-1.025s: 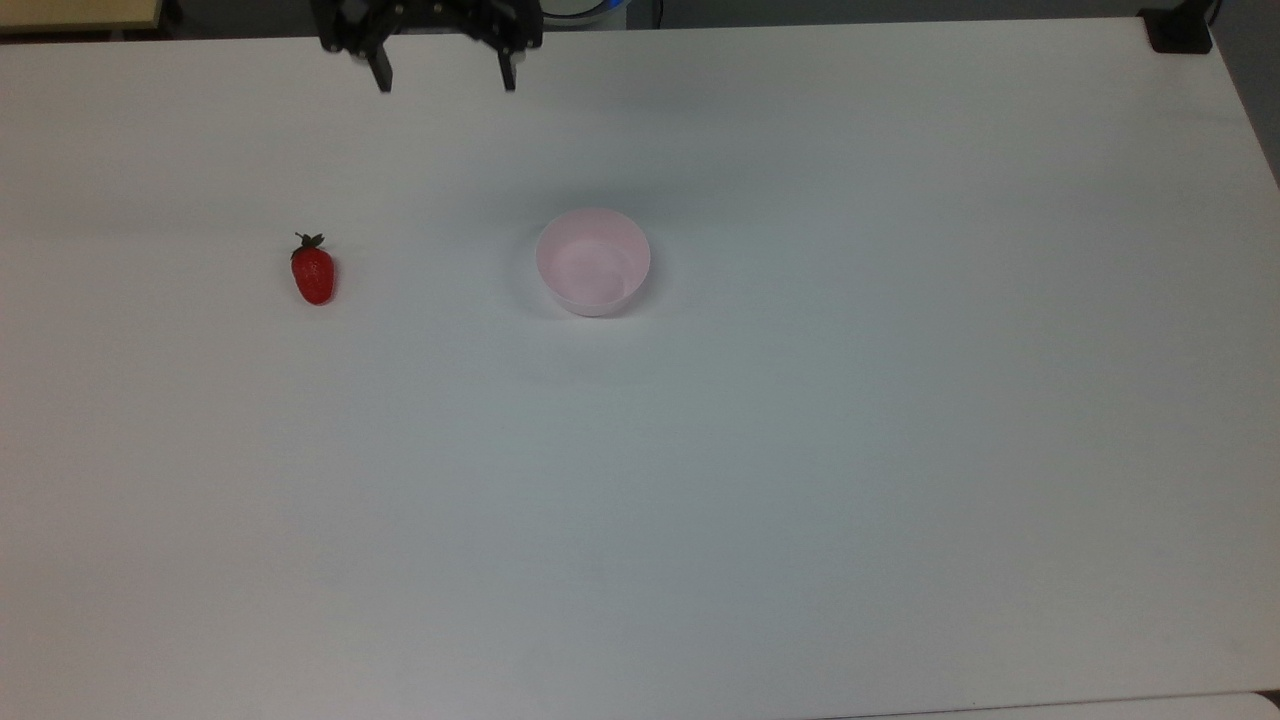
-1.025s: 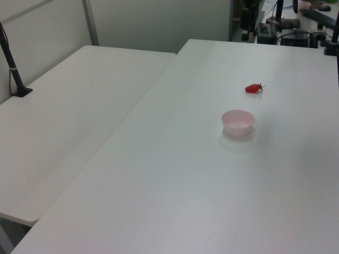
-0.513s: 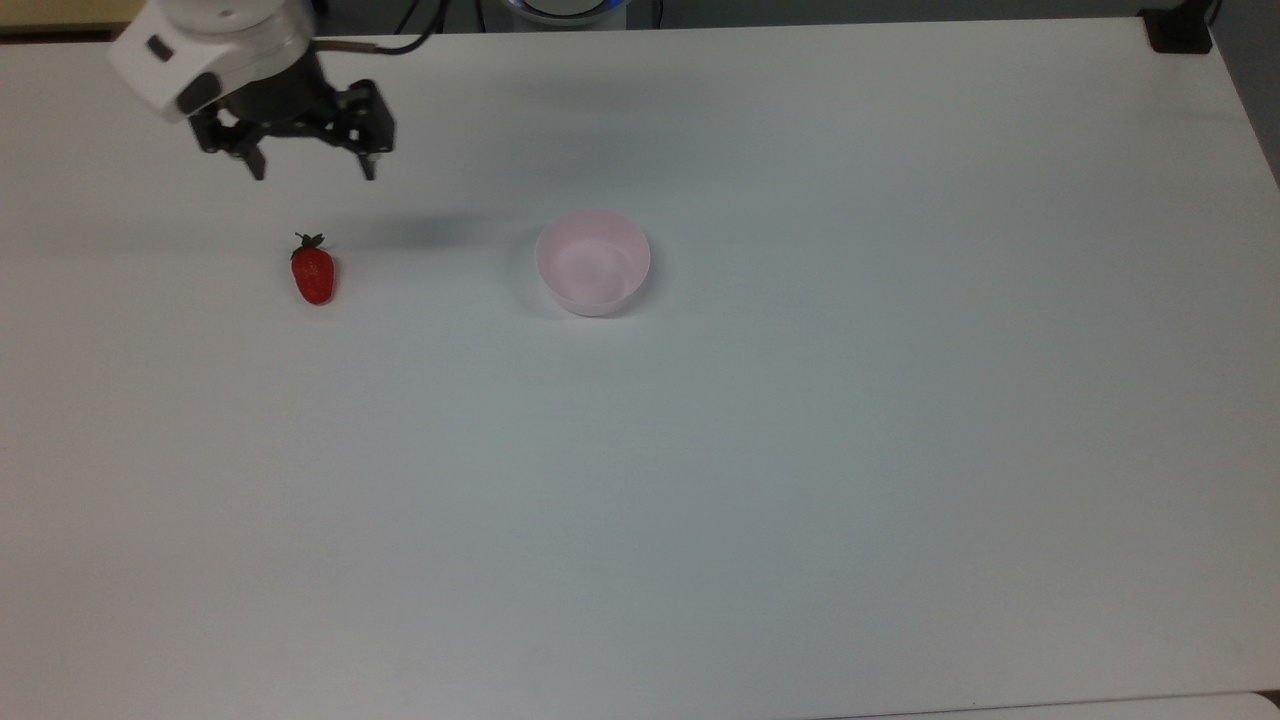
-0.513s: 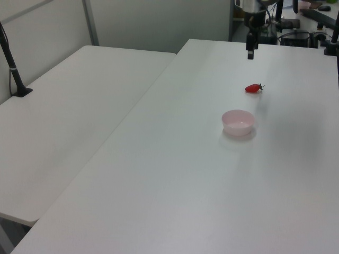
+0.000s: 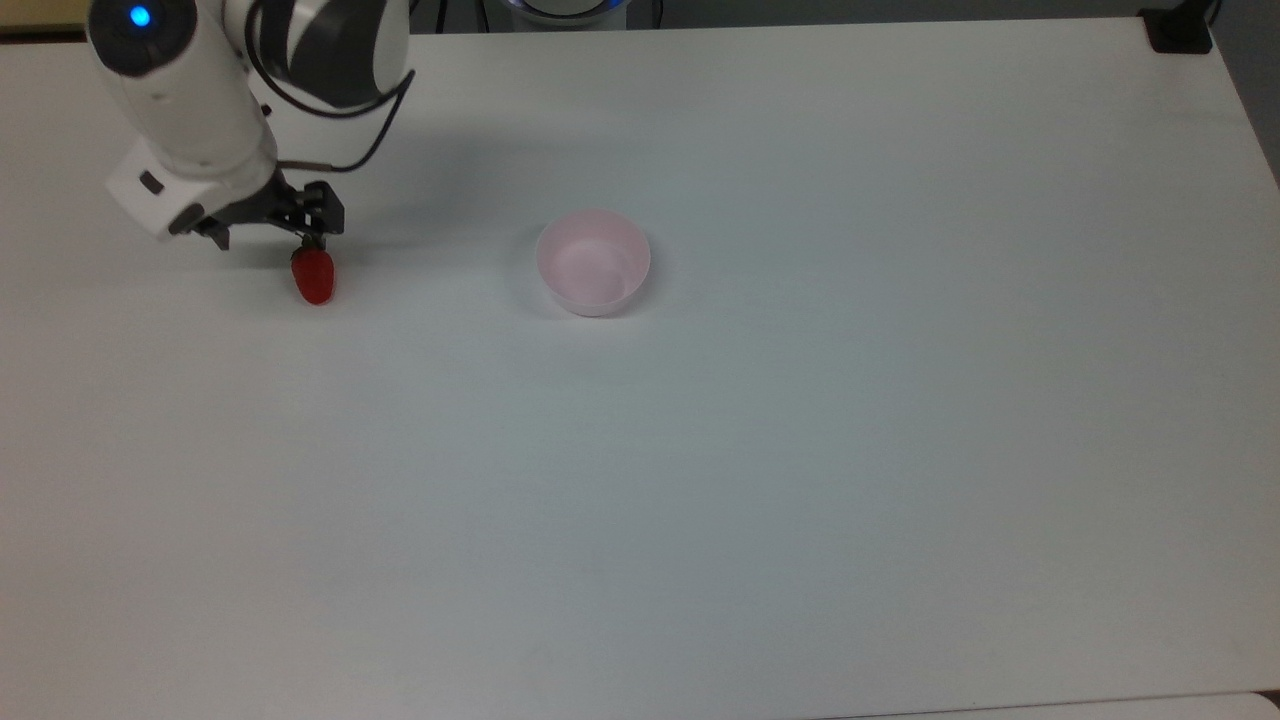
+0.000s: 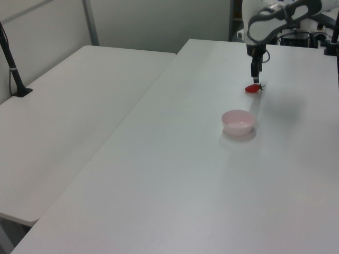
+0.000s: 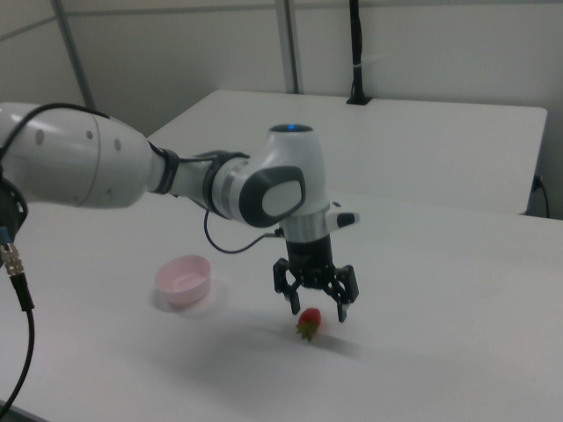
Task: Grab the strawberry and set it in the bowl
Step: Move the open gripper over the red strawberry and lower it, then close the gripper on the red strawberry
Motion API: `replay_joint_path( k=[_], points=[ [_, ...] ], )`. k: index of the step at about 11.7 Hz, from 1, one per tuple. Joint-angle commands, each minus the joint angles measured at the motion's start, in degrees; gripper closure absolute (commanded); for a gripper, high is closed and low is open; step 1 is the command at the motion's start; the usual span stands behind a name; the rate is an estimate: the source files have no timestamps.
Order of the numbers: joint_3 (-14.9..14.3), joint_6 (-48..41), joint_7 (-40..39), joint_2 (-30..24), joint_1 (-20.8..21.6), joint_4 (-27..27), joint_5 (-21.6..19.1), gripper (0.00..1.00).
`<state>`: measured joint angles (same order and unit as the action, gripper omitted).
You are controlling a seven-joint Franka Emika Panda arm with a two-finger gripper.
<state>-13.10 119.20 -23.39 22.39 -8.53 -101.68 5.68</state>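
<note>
The red strawberry (image 5: 314, 277) lies on the white table (image 5: 800, 450) toward the top view's left, green cap pointing to the far edge. My gripper (image 5: 270, 238) hangs open just over its cap end, fingers spread to either side and not touching it. In the right view the gripper (image 7: 317, 309) hovers slightly above the strawberry (image 7: 308, 323). The pale pink bowl (image 5: 593, 262) stands empty to the top view's right of the strawberry, well apart from it. The left view has the gripper (image 6: 256, 79) above the strawberry (image 6: 252, 88), with the bowl (image 6: 238, 121) nearer the camera.
A second white table (image 6: 69, 121) adjoins on the left view's left, with a black clamped post (image 6: 13, 63) on it. A black clamp (image 5: 1178, 30) sits at the top view's top right corner. My white arm (image 5: 190, 90) reaches in over the top view's upper left.
The arm has swung from the table's far edge toward the top view's left and come down over the strawberry. The fingers stay open. Strawberry and bowl have not moved.
</note>
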Motion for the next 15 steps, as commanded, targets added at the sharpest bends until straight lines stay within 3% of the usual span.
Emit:
replay_joint_path(
  k=[1,7,13,15],
  points=[
    [-0.4,5.7,-0.3,0.5,1.1,-4.6,1.1,0.03],
    [0.0,7.4,1.8,0.9,1.6,-3.9,0.8,0.11],
    [0.2,7.3,1.5,0.9,2.8,-3.4,0.8,0.49],
    [0.2,7.1,1.4,0.9,2.8,-3.4,0.8,0.57]
  ],
)
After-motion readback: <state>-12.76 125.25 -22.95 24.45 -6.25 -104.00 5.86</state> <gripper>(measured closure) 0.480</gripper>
